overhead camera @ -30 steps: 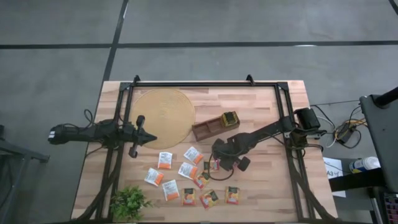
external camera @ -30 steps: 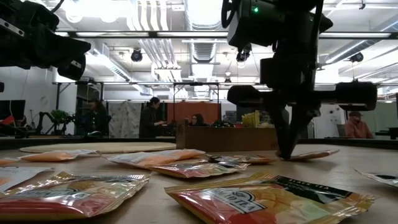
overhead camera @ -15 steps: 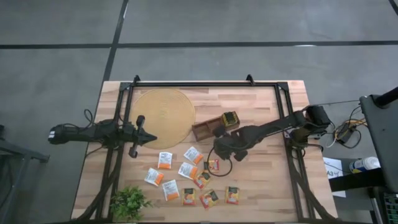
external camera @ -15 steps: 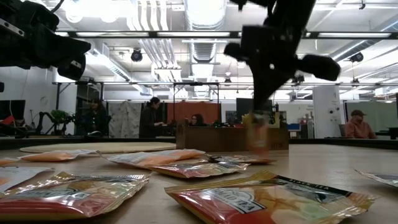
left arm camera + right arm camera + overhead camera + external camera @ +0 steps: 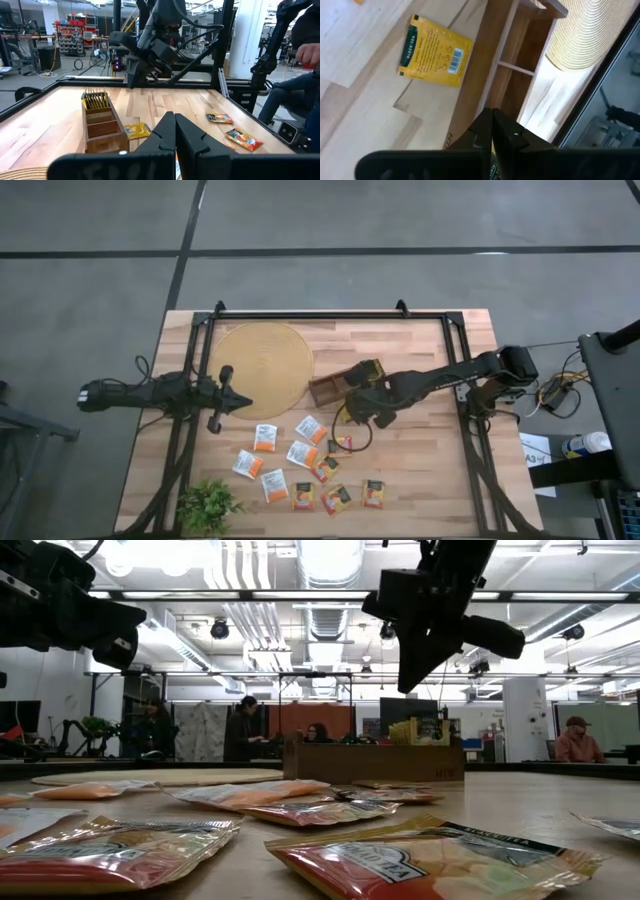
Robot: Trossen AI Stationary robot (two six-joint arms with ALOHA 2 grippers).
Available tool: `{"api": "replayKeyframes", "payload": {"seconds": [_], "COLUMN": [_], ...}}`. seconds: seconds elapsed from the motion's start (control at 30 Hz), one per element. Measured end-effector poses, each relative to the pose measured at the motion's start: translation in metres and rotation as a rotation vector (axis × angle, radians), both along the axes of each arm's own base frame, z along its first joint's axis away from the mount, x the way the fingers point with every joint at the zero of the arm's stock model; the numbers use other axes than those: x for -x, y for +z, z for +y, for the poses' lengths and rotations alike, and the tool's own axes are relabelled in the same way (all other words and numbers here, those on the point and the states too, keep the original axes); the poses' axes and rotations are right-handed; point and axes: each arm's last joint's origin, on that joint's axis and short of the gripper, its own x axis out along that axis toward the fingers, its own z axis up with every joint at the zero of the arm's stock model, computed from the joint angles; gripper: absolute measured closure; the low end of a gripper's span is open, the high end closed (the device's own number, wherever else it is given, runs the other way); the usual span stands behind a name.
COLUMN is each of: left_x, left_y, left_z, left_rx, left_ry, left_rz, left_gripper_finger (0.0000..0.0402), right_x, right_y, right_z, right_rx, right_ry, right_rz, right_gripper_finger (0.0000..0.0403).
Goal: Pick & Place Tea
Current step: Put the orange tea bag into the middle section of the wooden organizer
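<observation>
Several tea sachets [image 5: 302, 452] lie flat on the near half of the table. A brown wooden tray [image 5: 330, 387] holds upright yellow sachets [image 5: 370, 370] in its right end compartment. One yellow sachet [image 5: 435, 52] lies flat on the table beside the tray's near wall. My right gripper [image 5: 350, 402] hovers shut above the tray's near wall [image 5: 470, 100], slanting down, and nothing shows hanging from it [image 5: 408, 685]. At the table's left edge my left gripper [image 5: 245, 402] waits level and shut [image 5: 175, 125].
A round woven mat [image 5: 265, 368] lies left of the tray. A small green plant [image 5: 207, 505] stands at the near left corner. Black frame rails [image 5: 330, 315] run along the far edge and both sides. People sit in the room beyond the table.
My right gripper has risen from among the loose sachets, gone toward the far edge to above the tray's near wall, and rolled. Half a second ago a blurred sachet showed below it in the low view; now none hangs there.
</observation>
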Motion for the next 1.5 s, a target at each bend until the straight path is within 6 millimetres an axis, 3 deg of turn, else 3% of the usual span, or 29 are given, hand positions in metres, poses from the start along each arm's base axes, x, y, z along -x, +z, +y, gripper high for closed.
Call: {"api": "replayKeyframes", "payload": {"seconds": [0.27, 0.43, 0.8, 1.23, 1.5], "left_x": [0.0, 0.0, 0.0, 0.0, 0.0], "left_y": [0.0, 0.0, 0.0, 0.0, 0.0], "left_z": [0.0, 0.0, 0.0, 0.0, 0.0], "left_rx": [0.0, 0.0, 0.0, 0.0, 0.0], "left_ry": [-0.001, -0.001, -0.001, -0.001, -0.001], "left_rz": [0.0, 0.0, 0.001, 0.002, 0.004], "left_gripper_finger": [0.0401, 0.0401, 0.0401, 0.0401, 0.0401], "right_x": [-0.001, 0.0, -0.016, -0.028, -0.031], "right_y": [-0.001, -0.008, -0.041, -0.079, -0.085], "right_z": [0.006, 0.015, 0.018, 0.01, -0.003], "right_rx": [-0.193, -0.34, -0.319, -0.33, -0.331], "right_ry": [-0.115, -0.069, -0.022, -0.03, -0.065], "right_rz": [-0.047, 0.001, 0.039, 0.083, 0.073], "right_gripper_finger": [0.0381, 0.0333, 0.0232, 0.0225, 0.0226]}}
